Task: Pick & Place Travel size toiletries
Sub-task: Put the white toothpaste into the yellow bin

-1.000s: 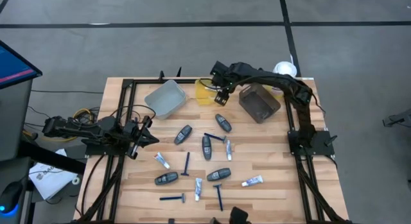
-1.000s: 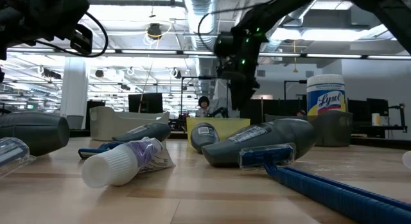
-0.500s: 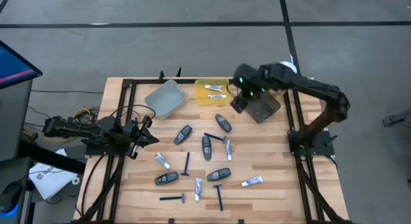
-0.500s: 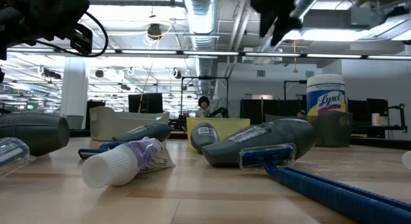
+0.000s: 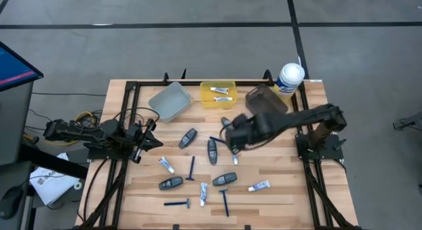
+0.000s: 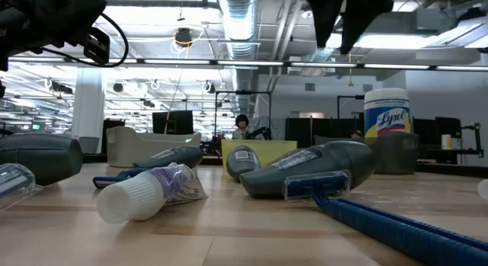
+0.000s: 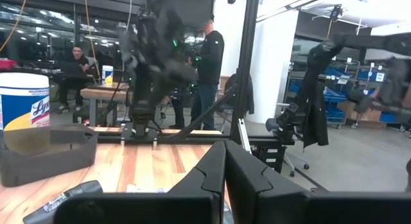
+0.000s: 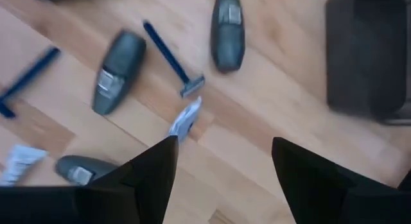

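Now my right gripper point(image 5: 231, 139), fingers spread, has swung from yellow bin point(image 5: 205, 98) to mid-table tube point(image 8: 185, 117) | next pick | left gripper point(image 5: 153, 142) pressed shut, far left.

The white wipes canister point(image 6: 387, 117) is displaying a yellow label reading "Lysol" in blue script; in the left wrist view the same canister point(image 7: 24, 102) is showing "Lys" only.

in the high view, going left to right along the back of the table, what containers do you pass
grey bin → yellow bin → brown bin → wipes canister
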### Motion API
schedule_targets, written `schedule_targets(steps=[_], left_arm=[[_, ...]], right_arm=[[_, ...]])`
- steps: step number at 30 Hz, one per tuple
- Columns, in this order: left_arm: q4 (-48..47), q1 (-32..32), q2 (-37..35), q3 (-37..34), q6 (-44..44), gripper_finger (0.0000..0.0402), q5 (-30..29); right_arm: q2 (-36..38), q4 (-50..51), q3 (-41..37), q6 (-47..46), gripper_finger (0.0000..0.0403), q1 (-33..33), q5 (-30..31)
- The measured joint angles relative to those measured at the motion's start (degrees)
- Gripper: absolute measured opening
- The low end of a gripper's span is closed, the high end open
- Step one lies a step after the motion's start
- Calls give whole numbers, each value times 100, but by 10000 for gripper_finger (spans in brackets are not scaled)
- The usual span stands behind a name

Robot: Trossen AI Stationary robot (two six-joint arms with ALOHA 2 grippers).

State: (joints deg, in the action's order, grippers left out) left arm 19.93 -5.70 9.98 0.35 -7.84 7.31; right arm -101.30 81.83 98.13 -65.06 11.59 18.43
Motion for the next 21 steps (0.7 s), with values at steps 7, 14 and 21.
schedule_targets(steps=[7, 14, 21], left_arm=[[39, 0, 0, 1, 0, 1, 1], [104, -1, 55, -1, 0, 1, 0], [91, 0, 109, 0, 0, 1, 1]], right_arm=[[-945, -232, 0, -192, 244, 350, -434], [-1433, -957, -208, -187, 244, 452, -988], [-934, -2242, -1534, -616, 244, 405, -1273]])
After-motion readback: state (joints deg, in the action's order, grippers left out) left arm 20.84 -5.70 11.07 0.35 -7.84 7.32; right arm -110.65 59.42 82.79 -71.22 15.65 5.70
